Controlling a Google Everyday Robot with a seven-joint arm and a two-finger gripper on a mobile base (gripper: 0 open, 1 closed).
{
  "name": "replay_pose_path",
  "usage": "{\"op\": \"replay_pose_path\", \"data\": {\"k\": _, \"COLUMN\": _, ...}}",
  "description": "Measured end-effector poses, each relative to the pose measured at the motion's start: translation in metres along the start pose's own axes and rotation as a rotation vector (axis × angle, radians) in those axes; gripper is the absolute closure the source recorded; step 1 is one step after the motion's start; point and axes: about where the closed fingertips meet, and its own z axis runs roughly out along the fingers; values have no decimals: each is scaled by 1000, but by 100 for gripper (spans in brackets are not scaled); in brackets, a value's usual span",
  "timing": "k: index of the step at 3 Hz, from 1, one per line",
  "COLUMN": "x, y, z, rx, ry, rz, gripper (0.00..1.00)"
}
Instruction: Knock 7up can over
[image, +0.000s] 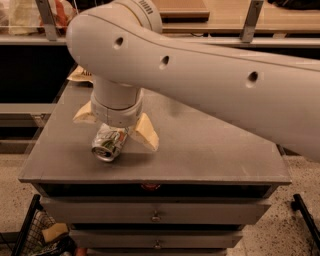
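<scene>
Overhead, the white robot arm (200, 75) stretches across the grey tabletop (215, 150). Its tool (115, 131) hangs low over the front left part, tan fingers (145, 134) spread apart. Between them the 7up can (108, 145) lies on its side, its silver top toward the front edge.

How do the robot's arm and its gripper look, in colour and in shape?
The arm is thick, rounded and off-white, with small dark round holes along it and a ringed cylindrical wrist. The gripper, over the front left of the grey table, has two wedge-shaped cream fingers. No cables show.
</scene>
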Motion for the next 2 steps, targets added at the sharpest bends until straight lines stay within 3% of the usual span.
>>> {"op": "replay_pose_path", "data": {"k": 2, "x": -1, "y": 0, "z": 2, "rx": -8, "ry": -10, "rz": -1, "gripper": 0}}
